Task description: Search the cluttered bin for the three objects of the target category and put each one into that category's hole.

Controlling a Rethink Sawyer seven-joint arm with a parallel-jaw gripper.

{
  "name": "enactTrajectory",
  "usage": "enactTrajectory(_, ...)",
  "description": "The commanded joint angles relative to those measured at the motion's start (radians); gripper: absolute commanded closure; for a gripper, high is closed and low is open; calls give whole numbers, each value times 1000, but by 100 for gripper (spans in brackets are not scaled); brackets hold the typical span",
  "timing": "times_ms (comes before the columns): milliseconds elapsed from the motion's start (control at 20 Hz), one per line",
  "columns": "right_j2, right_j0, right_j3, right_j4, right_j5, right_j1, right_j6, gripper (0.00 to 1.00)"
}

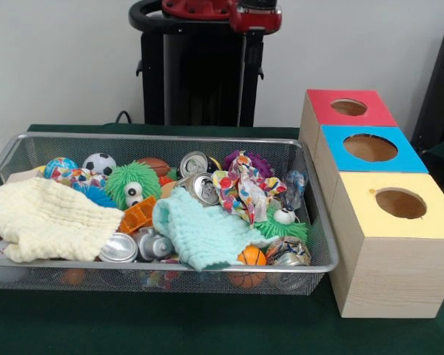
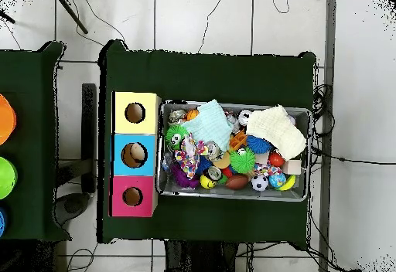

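The bin (image 1: pixel 163 137) is a silver wire-mesh basket on the green table, also seen from overhead (image 2: pixel 234 198). It holds drink cans (image 1: pixel 201 188), a soccer ball (image 1: pixel 99 163), a small basketball (image 1: pixel 251 257), a green fuzzy toy (image 1: pixel 132 183), a cream cloth (image 1: pixel 48 218), a mint cloth (image 1: pixel 200 233) and a patterned cloth (image 1: pixel 240 188). Three wooden boxes stand beside it, each with a round hole on top: red (image 1: pixel 322 103), blue (image 1: pixel 411 159) and yellow (image 1: pixel 355 214). Only a drawn-back red and black arm section (image 1: pixel 229 11) shows; the gripper is out of view.
The black pedestal (image 1: pixel 200 74) stands behind the bin. In the overhead view the boxes (image 2: pixel 135 99) line the bin's left side. A second green table (image 2: pixel 31 141) with coloured round things lies further left. Cables run over the floor.
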Motion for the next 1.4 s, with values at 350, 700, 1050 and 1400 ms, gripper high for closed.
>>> enactTrajectory(350, -199, 108, -35, -138, -523, 669, 484, 100)
enactTrajectory(700, -219, 170, -38, -94, -750, 897, 557, 100)
enactTrajectory(1050, -214, 121, -34, -46, -890, 1035, 524, 100)
enactTrajectory(1400, -206, 68, -42, -16, -951, 1086, 457, 100)
